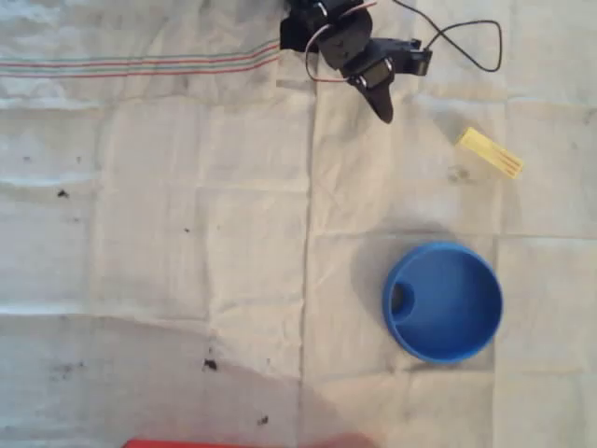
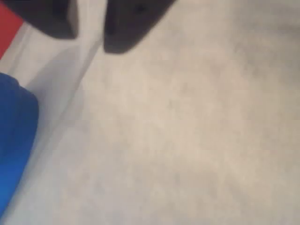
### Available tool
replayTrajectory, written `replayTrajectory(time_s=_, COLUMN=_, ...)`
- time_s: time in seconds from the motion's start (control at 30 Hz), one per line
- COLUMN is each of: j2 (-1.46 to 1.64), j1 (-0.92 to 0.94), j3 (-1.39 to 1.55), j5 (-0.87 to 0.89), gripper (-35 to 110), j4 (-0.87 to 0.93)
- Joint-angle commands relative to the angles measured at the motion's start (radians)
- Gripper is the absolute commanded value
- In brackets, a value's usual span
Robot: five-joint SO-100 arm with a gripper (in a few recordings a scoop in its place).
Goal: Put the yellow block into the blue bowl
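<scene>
In the overhead view the yellow block (image 1: 489,152) lies flat on the cloth at the upper right, its orange-lined end pointing down-right. The blue bowl (image 1: 442,301) stands upright below it, with nothing inside and a dark notch on its inner left wall. My black gripper (image 1: 383,114) hangs at the top centre, pointing down-right, well left of the block and above the bowl. It looks shut and holds nothing. In the wrist view the two dark fingertips (image 2: 70,23) sit close together at the top, and the bowl's blue wall (image 2: 14,140) fills the left edge.
A creased white cloth (image 1: 187,233) with coloured stripes at the upper left covers the table. A red object (image 1: 187,443) shows at the bottom edge and again at the wrist view's top left as a red patch (image 2: 8,29). Loose cables (image 1: 466,42) loop beside the arm.
</scene>
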Motion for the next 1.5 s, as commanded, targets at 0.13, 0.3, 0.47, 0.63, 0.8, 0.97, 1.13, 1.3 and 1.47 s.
replayTrajectory(time_s=0.13, j2=0.112, j1=-0.011, j3=0.153, j5=0.003, gripper=0, j4=-0.032)
replayTrajectory(time_s=0.3, j2=0.112, j1=-0.011, j3=0.153, j5=0.000, gripper=0, j4=-0.032)
replayTrajectory(time_s=0.47, j2=0.103, j1=-0.002, j3=0.109, j5=0.000, gripper=0, j4=-0.020)
replayTrajectory(time_s=0.63, j2=0.091, j1=-0.011, j3=-0.078, j5=0.002, gripper=0, j4=-0.018)
replayTrajectory(time_s=0.8, j2=-0.095, j1=-0.012, j3=-0.288, j5=-0.002, gripper=0, j4=-0.026)
replayTrajectory(time_s=0.97, j2=-0.462, j1=-0.012, j3=-0.572, j5=-0.003, gripper=0, j4=-0.032)
replayTrajectory(time_s=1.13, j2=-0.896, j1=-0.014, j3=-0.928, j5=-0.103, gripper=0, j4=-0.017)
replayTrajectory(time_s=1.3, j2=-1.256, j1=-0.014, j3=-1.273, j5=-0.360, gripper=0, j4=0.040)
replayTrajectory(time_s=1.47, j2=-1.514, j1=-0.081, j3=-1.580, j5=-0.660, gripper=0, j4=0.153)
